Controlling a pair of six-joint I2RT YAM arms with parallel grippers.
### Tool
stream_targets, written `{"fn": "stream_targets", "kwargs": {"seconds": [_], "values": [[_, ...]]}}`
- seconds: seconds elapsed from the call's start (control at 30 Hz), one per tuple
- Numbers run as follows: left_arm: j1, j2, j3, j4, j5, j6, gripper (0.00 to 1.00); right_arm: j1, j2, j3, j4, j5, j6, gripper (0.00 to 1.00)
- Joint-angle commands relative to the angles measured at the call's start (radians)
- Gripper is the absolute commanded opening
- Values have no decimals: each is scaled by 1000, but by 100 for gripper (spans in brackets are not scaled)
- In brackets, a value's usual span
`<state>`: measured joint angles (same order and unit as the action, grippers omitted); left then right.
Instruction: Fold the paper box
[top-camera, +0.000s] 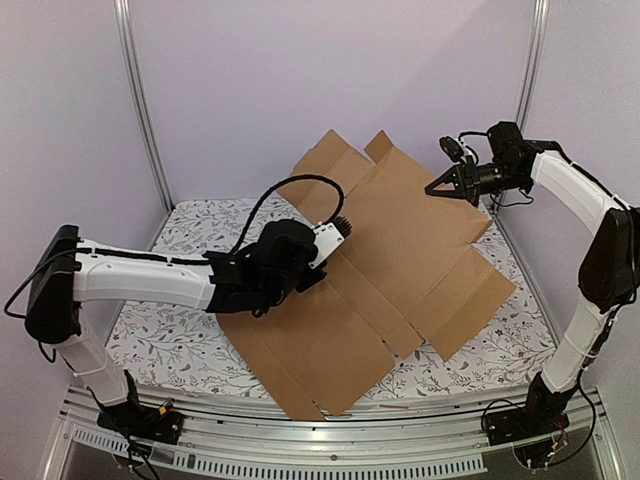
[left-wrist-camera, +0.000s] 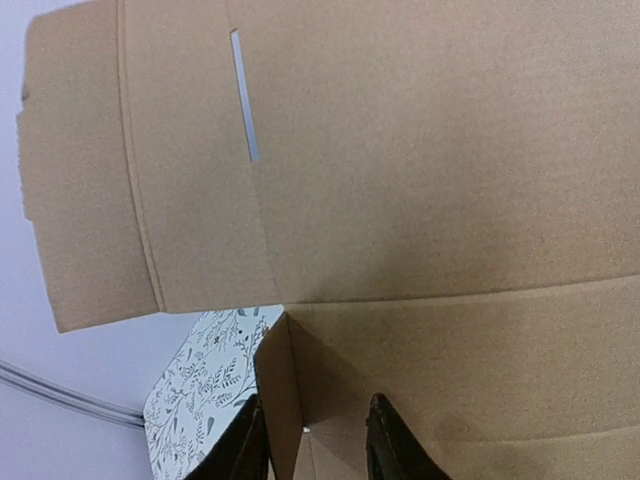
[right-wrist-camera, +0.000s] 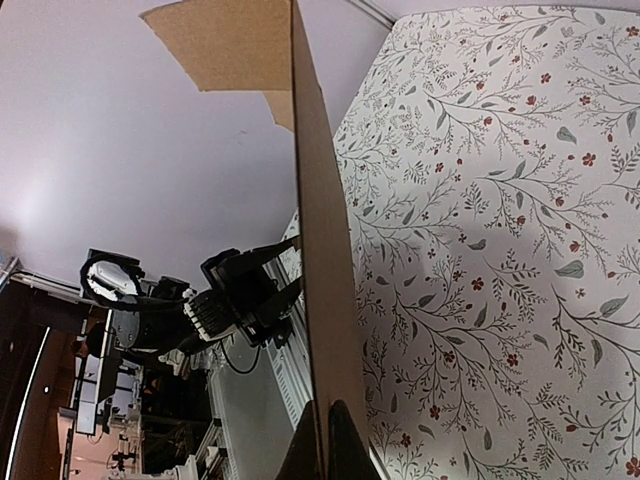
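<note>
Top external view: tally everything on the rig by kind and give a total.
paper box: 1
robot arms: 2
floral table cover: 1
Total: 4

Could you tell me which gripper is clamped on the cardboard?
The right gripper, pinching an edge of the brown corrugated cardboard box; the left gripper stands open.

Paper box (top-camera: 390, 250): plain brown cardboard throughout, unprinted, creases a shade darker. Tabletop (top-camera: 200, 225): white cover with grey-green leafy sprigs and small red blossoms, showing along the left and right edges. Left arm (top-camera: 140, 275) and right arm (top-camera: 570, 185): white shells, black joints. Left gripper (left-wrist-camera: 315, 445) and right gripper (top-camera: 432, 188): black. Walls (top-camera: 300, 80): pale lilac. Frame posts (top-camera: 140, 100): silver-grey.
</note>
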<state>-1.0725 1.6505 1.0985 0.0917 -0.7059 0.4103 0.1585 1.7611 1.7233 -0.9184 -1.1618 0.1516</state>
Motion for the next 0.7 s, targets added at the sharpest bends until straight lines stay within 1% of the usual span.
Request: {"fn": "stream_targets", "kwargs": {"seconds": [0.0,0.07,0.13,0.2,0.23,0.3,0.4,0.47,0.53,0.6,0.67], "values": [[-57,77,57,23,-32,-29,41,8,2,-8,16,-52,18,0],[-80,100,74,22,-47,-55,49,7,0,-7,17,-50,20,0],[-92,106,86,2,-46,-90,54,7,-4,-8,16,-42,16,0],[-93,79,90,-41,-22,-139,58,7,-9,-15,14,-34,9,0],[-90,52,81,-55,-3,-156,60,6,-10,-18,14,-31,3,0],[-78,-30,47,-82,78,-166,67,7,-17,-26,11,-25,-10,0],[-49,-196,0,-189,230,-168,73,7,-27,-31,-4,-14,-45,0],[-6,-319,-18,-269,331,-186,81,7,-33,-26,-27,-1,-79,0],[67,-443,-23,-354,455,-218,87,7,-39,-11,-78,21,-139,0],[169,-538,-16,-415,603,-253,88,11,-38,17,-150,41,-233,0],[298,-598,-10,-453,686,-283,89,16,-35,33,-209,38,-315,0]]}}
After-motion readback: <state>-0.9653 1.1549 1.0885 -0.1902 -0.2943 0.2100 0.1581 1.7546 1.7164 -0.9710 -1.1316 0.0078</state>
